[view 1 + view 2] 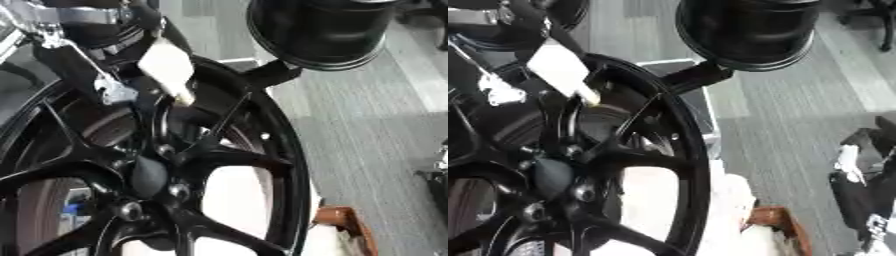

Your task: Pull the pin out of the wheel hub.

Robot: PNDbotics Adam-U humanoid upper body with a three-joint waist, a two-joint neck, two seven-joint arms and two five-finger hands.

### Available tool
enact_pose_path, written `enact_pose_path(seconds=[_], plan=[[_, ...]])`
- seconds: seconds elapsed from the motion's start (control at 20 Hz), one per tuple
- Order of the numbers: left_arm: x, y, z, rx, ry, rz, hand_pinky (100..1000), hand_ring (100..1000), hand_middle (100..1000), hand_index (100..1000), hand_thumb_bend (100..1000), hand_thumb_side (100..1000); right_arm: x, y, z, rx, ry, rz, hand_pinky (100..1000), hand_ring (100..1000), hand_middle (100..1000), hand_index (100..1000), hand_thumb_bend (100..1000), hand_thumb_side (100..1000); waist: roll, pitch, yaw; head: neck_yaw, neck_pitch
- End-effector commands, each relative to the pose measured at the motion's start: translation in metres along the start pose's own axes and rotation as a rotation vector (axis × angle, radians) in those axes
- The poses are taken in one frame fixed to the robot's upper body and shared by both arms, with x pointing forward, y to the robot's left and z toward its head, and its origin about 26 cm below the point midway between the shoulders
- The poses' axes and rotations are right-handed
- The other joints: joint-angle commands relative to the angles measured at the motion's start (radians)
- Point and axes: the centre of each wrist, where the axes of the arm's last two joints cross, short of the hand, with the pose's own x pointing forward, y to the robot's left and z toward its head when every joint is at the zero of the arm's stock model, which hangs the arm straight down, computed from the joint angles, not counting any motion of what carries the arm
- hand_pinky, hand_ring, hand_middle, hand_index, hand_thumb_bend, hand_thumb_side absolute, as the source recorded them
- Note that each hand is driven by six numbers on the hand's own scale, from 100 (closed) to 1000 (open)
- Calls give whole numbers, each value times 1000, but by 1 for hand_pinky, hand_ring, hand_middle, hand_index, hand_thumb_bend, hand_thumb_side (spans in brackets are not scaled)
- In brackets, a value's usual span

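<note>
The wheel hub [150, 175] sits low and left in my view, a glossy black alloy wheel lying flat, face up, its spokes [229, 161] fanning out from a rounded dark centre cap. Around that cap I see silver lug nuts [179, 190], one at its lower right, another at the lower left, a smaller one above. Behind the spokes the rim's brownish inner wall shows. I cannot pick out the pin among these dark parts.

The black rim [293, 165] curves down the right side of the wheel, and beyond it lies grey striped floor [376, 150]. An orange-brown object [776, 220] lies near the rim's lower edge.

My left hand [98, 75] comes in from the upper left, over the wheel's top, black with silver parts, against a pale, cream-coloured piece [168, 67]. I cannot tell whether its fingers are curled or straight. My right hand [859, 185] rests at the right edge, dark with a white patch, its fingers unclear too.
</note>
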Motion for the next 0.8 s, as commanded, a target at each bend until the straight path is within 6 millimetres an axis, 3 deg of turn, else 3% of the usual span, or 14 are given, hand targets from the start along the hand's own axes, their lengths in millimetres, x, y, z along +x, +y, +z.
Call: enact_pose_path(seconds=[0.05, 0.2, 0.35, 0.55, 0.8], plan=[[8, 26, 14, -184, -144, -191, 560, 445, 249, 329, 100, 261, 2, -5, -5, -8, -26, 10, 851, 756, 604, 785, 100, 412, -1, -31, 1, -6, -14], [9, 38, 27, -127, -128, -156, 560, 444, 250, 329, 100, 252, 1, -7, -5, -14, -29, 19, 851, 756, 604, 785, 100, 408, 1, -37, 7, -8, -13], [-1, 48, 55, -56, -42, -96, 567, 447, 250, 329, 100, 247, 0, -10, -5, -16, -35, 34, 852, 756, 604, 785, 100, 404, 2, -46, 16, -11, -10], [-18, 51, 106, 42, 88, 4, 576, 449, 247, 327, 100, 244, -2, -15, -5, -27, -39, 52, 852, 756, 603, 785, 100, 400, 2, -57, 27, -14, -4], [-28, 41, 182, 151, 256, 133, 581, 444, 242, 321, 100, 260, -3, -17, -5, -40, -40, 63, 852, 757, 603, 784, 100, 396, -3, -67, 41, -12, 3]])
